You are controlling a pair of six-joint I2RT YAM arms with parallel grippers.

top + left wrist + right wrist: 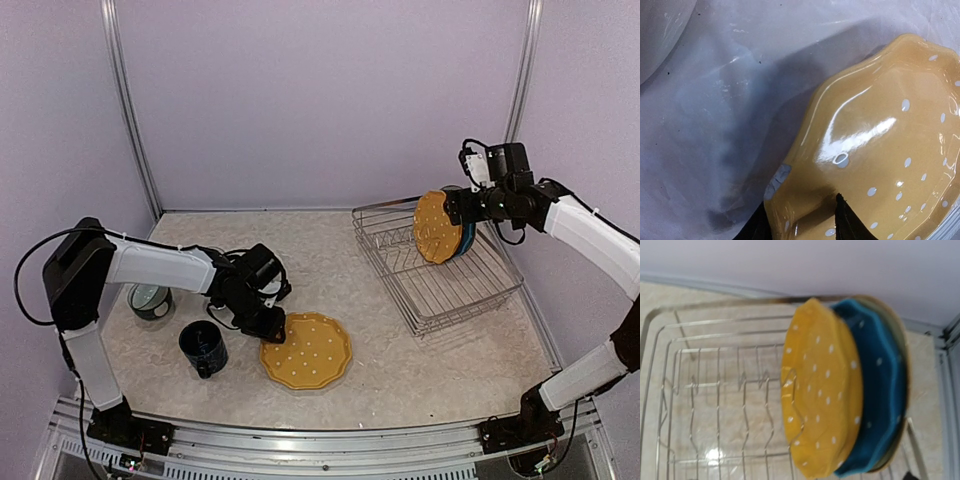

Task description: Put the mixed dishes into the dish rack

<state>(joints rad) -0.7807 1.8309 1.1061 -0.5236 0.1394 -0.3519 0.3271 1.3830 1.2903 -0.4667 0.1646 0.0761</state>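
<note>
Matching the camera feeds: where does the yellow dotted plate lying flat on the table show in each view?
Top external: yellow plate lower centre, flat, beside the left gripper.
Left wrist: fills the right and bottom, rim between the fingers.
Right wrist: not in it; a second yellow plate stands in the dish rack.
Shared landmark: the left gripper at its rim.

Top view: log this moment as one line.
left gripper: fingers astride rim of flat yellow white-dotted scalloped plate | right gripper: beside upright yellow dotted plate in silver wire dish rack
</note>
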